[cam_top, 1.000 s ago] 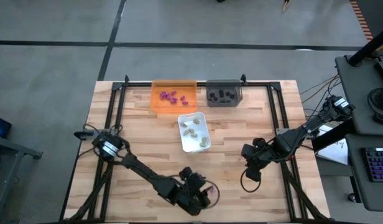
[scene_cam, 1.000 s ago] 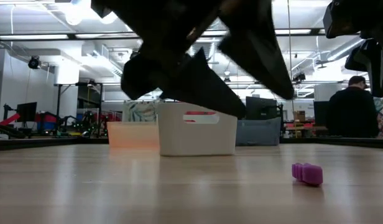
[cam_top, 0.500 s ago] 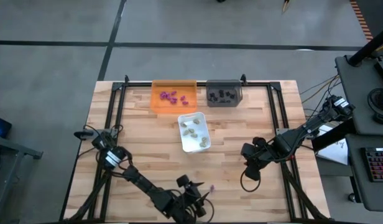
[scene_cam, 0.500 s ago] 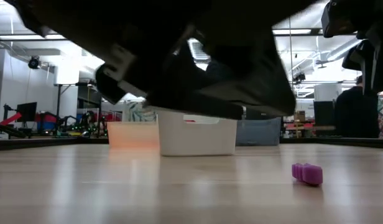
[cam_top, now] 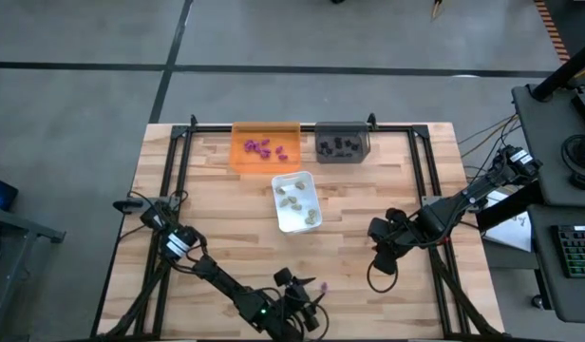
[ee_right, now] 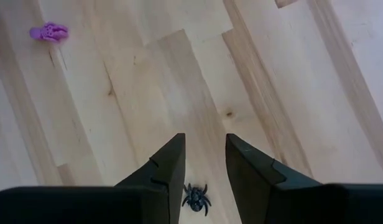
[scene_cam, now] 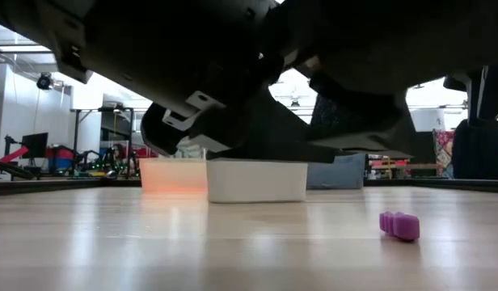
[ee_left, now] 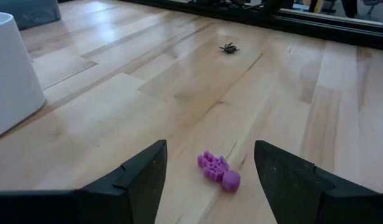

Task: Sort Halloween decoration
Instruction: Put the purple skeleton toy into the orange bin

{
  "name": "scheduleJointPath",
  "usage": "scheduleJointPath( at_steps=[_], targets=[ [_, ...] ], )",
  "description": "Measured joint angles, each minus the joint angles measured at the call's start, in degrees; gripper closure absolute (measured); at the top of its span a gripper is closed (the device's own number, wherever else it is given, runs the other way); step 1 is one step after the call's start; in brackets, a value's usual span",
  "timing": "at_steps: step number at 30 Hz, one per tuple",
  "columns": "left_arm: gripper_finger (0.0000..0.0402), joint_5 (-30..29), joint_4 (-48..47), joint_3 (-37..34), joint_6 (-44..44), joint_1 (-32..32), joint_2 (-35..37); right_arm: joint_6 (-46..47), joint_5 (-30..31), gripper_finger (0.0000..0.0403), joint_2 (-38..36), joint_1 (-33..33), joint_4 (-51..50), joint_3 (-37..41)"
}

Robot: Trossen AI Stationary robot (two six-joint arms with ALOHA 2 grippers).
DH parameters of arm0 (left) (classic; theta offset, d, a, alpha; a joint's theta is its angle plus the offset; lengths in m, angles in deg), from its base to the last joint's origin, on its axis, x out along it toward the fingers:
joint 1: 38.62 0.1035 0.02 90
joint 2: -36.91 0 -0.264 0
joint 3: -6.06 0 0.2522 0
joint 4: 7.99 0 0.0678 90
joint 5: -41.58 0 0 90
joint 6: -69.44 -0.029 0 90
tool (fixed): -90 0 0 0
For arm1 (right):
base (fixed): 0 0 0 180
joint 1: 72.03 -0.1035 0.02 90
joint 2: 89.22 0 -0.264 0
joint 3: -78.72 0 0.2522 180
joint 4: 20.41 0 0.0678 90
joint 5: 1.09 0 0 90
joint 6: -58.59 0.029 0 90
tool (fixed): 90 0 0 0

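Looking down from the high view, three trays, orange (cam_top: 265,148), grey (cam_top: 342,142) and white (cam_top: 296,200), sit toward the tabletop's far edge to keep the colours apart, while the left gripper (cam_top: 294,300) and right gripper (cam_top: 385,262) work nearer the near edge. The left wrist view shows wide-spread jaws framing one loose purple piece (ee_left: 218,172), apparently lined up for a pick; the right wrist view shows narrower, empty jaws over one black spider (ee_right: 195,198).
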Motion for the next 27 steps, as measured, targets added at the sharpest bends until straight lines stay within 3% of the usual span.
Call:
scheduleJointPath(
  at_steps=[8, 23, 27],
  targets=[
    [0.0161, 0.5, 1.4, 0.0, 0.0, 0.6, 0.0, 0.0, 0.4, 0.0300, 0.0, 0.0, 0.0, 0.0],
    [0.0171, 0.1, 10.5, -0.7, -4.1, 1.2, -3.1, -0.4, 0.5, 0.0303, 0.0, 0.0, 0.0, 0.0],
    [0.0176, 4.6, 10.2, -0.7, -5.7, 1.9, -3.1, -0.5, 0.5, 0.0303, 0.0, 0.0, 0.0, 0.0]
  ],
)
